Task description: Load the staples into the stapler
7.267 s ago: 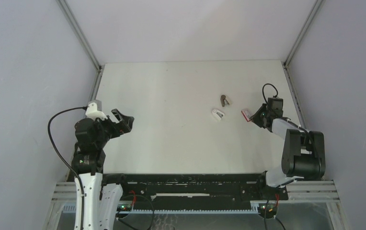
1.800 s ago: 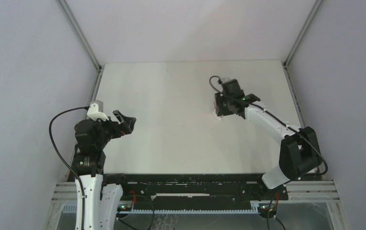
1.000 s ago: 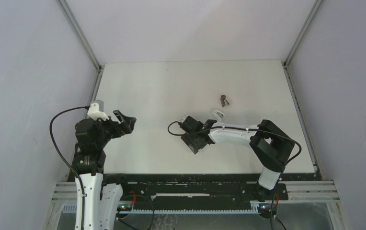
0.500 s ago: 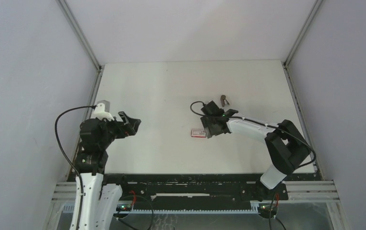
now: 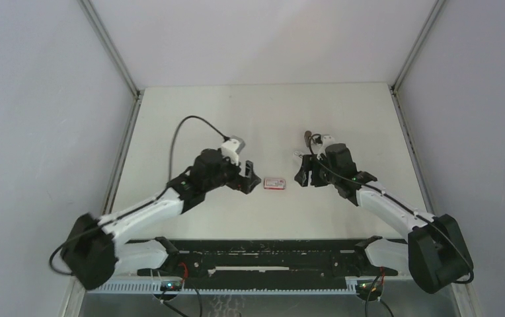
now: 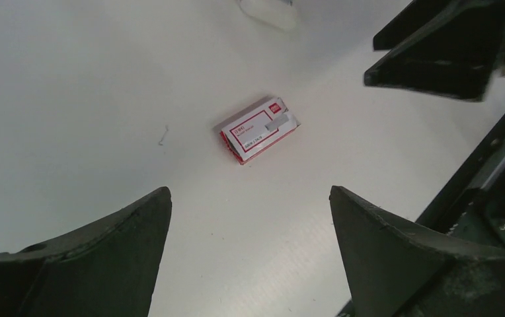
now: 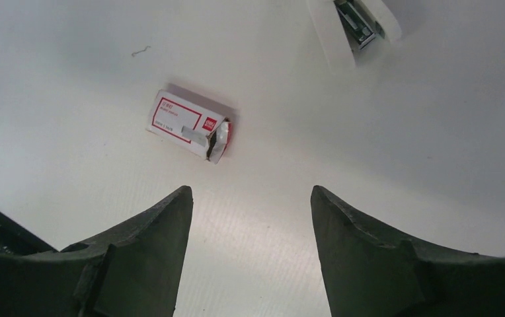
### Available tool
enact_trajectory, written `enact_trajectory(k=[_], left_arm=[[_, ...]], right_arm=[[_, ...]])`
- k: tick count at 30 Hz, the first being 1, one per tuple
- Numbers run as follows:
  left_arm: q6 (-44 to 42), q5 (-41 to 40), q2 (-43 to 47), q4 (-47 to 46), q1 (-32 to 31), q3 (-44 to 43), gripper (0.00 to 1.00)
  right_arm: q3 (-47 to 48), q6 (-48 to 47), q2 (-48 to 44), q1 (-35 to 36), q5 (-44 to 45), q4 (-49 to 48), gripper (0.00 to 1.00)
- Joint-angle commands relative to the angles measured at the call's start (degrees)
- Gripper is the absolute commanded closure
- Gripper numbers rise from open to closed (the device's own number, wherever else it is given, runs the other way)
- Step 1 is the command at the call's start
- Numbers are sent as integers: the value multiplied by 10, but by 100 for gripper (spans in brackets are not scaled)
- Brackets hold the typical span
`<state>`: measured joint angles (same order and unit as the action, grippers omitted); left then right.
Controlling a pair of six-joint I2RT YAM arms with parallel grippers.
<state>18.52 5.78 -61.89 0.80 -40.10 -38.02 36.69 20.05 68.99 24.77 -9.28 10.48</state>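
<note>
1. both pincers hang released and empty; left gripper (image 6: pixel 248 193) and right gripper (image 7: pixel 250 191) flank the red-and-white staple box (image 6: pixel 258 129).
2. the stapler (image 7: pixel 359 26) lies apart, past the box.
3. we'd align the left jaws across the box's short width, then clench gently.

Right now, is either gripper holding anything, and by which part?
Nothing is held. The left gripper and right gripper both stand open and empty; the red-and-white box lies loose on the table between them.
</note>
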Motion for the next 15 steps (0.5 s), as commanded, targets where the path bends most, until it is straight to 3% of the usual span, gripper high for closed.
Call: enact_trajectory(k=[1,8,15], left_arm=[[-104,85,-122,-147,-16,-42,7],[-131,159,-297,-177,-17,-133,7],[-114,193,-394,-195,-17,-173,8]], right_arm=[[-43,38,-39,-20,-52,-110,34],[-64,48,-51,-59,-67,-128,35],[-74,54,-55,-70,-81,-139,35]])
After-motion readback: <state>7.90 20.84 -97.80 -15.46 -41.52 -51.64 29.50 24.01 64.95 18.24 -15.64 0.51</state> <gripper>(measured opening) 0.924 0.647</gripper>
